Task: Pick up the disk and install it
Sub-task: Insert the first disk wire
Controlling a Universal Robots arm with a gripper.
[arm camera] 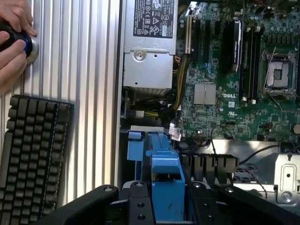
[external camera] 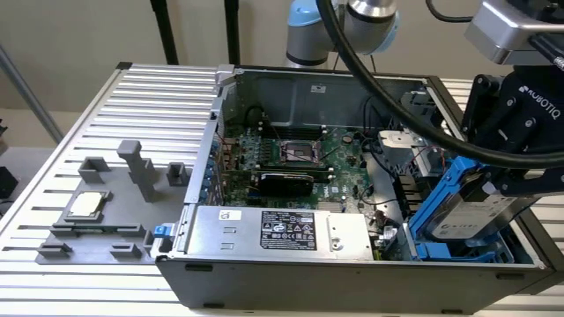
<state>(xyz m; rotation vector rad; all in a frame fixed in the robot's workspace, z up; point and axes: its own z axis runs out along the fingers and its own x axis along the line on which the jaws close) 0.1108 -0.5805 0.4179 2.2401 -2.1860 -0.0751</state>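
The disk (external camera: 471, 212), a silver-grey drive with a white label in a bright blue carrier, hangs tilted over the drive bay at the front corner of the open computer case (external camera: 352, 267), on the exterior view's right. My gripper (external camera: 496, 187) is shut on its upper end. In the wrist view, the blue carrier of the disk (arm camera: 166, 171) sits between my black fingers (arm camera: 105, 201), and my gripper (arm camera: 166, 208) points down into the bay. The disk's lower end is hidden behind blue bay rails.
The grey power-supply box (external camera: 282, 231) and the green motherboard (external camera: 300, 155) lie inside the case beside the bay. A small silver chip (external camera: 88, 205) rests on a grey fixture on the slatted table. A keyboard (arm camera: 33, 154) and a person's hands (arm camera: 11, 42) are beside the case.
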